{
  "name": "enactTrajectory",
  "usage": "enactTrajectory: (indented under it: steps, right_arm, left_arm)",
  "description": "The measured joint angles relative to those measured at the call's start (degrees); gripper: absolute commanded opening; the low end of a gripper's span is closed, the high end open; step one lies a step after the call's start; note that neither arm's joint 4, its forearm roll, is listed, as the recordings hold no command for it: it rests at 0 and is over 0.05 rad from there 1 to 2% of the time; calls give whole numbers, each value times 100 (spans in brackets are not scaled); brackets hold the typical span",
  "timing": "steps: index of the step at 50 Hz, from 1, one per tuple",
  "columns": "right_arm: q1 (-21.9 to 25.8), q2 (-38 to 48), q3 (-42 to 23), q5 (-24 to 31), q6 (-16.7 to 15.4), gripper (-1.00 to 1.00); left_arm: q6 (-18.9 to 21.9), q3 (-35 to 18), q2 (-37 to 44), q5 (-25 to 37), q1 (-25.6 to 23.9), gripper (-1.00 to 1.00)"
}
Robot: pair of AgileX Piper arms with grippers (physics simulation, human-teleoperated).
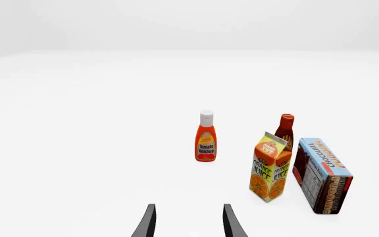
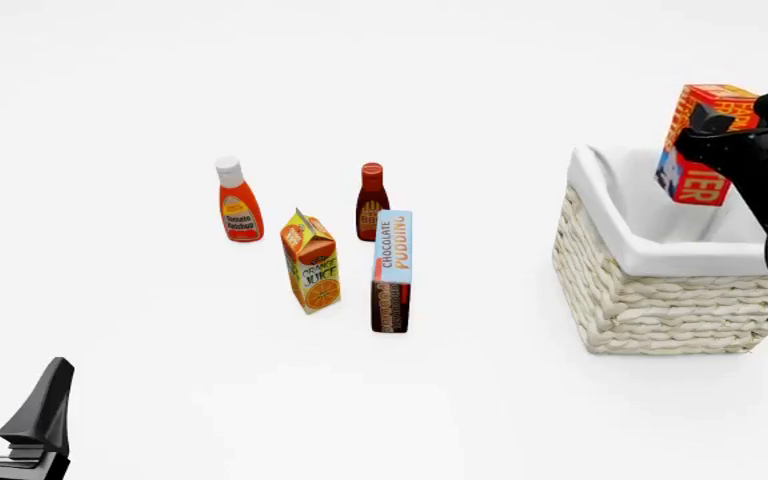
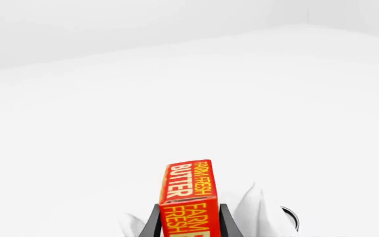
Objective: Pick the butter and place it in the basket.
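Note:
The butter [image 2: 699, 150], a red-and-orange carton with a blue patch, hangs tilted above the open top of the basket [image 2: 651, 300], clear of its white liner. My right gripper [image 2: 720, 128] is shut on it from the right. In the right wrist view the butter [image 3: 188, 192] stands between the two dark fingers [image 3: 151, 224], with its "BUTTER" and "FARM FRESH" print facing the camera. My left gripper [image 2: 4, 405] sits open at the near left corner, far from the basket. Its fingers [image 1: 148, 222] hold nothing.
Left of the basket stand a ketchup bottle [image 2: 237, 205], a dark red sauce bottle [image 2: 372, 198], an orange juice carton [image 2: 311, 262] and a chocolate pudding box [image 2: 391, 270]. In the left wrist view the same group shows, with the ketchup bottle [image 1: 206, 137] nearest the centre.

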Motion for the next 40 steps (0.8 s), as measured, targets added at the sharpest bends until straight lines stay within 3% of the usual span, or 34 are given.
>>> enactTrajectory:
  steps: [40]
  right_arm:
    - [1, -8, 166, -88, 38, -100]
  left_arm:
    - [0, 0, 0, 0, 0, 100]
